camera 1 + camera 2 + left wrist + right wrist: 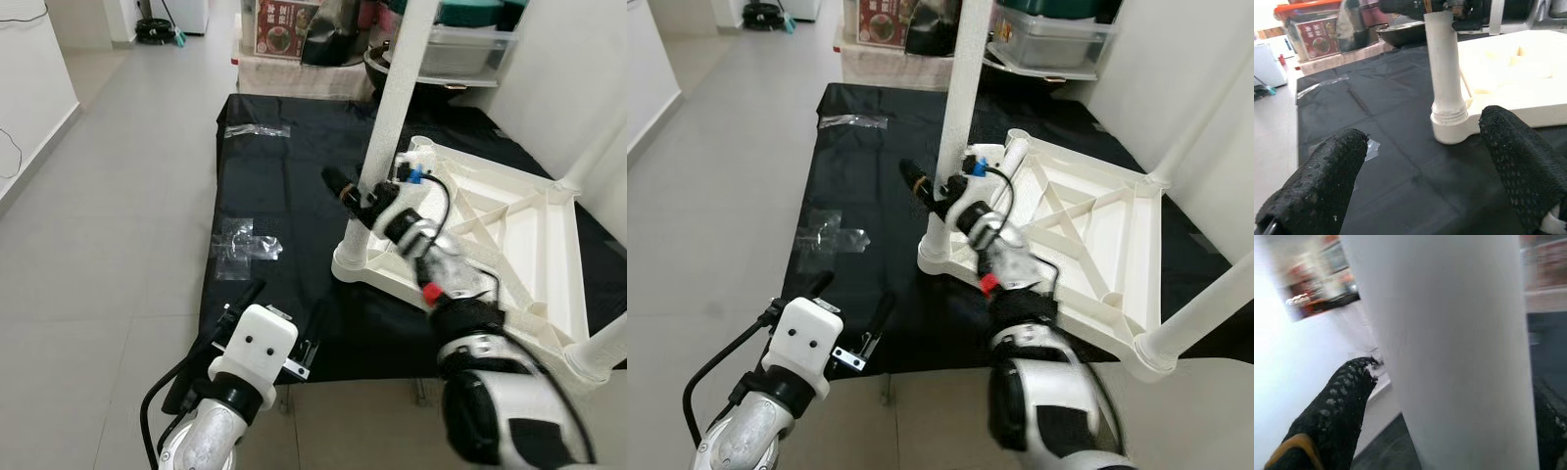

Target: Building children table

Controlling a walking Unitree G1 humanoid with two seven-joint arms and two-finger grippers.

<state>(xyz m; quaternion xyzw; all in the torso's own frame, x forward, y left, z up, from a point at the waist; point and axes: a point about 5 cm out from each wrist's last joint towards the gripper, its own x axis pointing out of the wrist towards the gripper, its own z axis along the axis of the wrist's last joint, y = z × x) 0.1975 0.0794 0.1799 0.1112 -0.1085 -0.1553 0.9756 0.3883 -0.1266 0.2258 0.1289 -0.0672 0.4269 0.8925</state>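
On your left, the left tool [284, 328] hovers low over the near edge of a black mat [284, 196] spread on a work table, its two black fingers [1322, 186] spread wide apart and holding nothing. Patches of clear tape [245, 245] lie on the mat just beyond it. Toward the middle, a white plastic children's table [509, 245] lies upside down on the mat, its ribbed underside facing up. A white leg [392, 108] stands upright in the table's near-left corner socket. Your right tool [358, 201] is at that leg well above the socket, its fingers [1337, 411] closed around the leg on both sides. Further right, two more white legs [1205, 313] rise from the table's other corners. Boxes and storage bins [460, 44] sit beyond the mat.
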